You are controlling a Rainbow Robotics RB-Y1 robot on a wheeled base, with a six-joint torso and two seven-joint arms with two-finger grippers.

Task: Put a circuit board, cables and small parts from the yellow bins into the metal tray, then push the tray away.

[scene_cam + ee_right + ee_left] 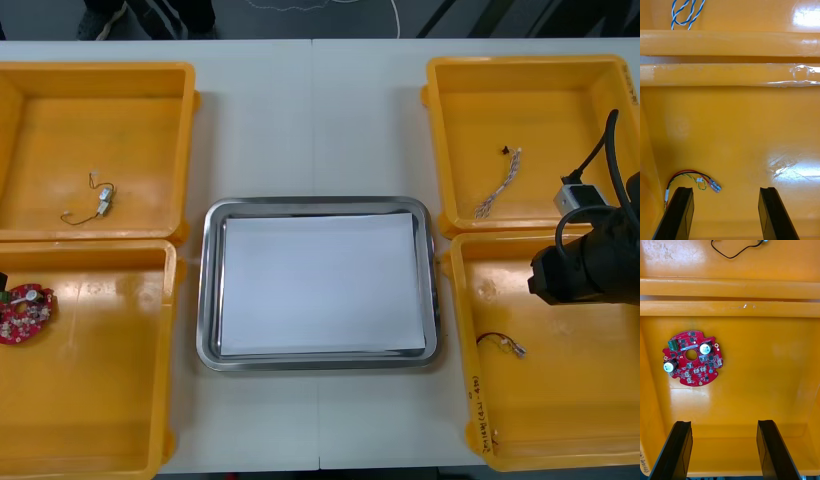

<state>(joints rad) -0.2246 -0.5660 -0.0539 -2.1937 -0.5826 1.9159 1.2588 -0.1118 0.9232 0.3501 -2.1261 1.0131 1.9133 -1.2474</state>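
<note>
Over the near right bin point(560, 420), the right end effector point(724, 192) hangs spread, with the red and yellow cable point(692, 179) just beside it, probably staged for a pick. The left end effector point(723, 424), likewise spread, faces the circuit board point(692, 358) lying flat in the near left bin point(100, 400). The front view adds the tray point(205, 290), not yet loaded; the wrist views supply the finger spacing.
</note>
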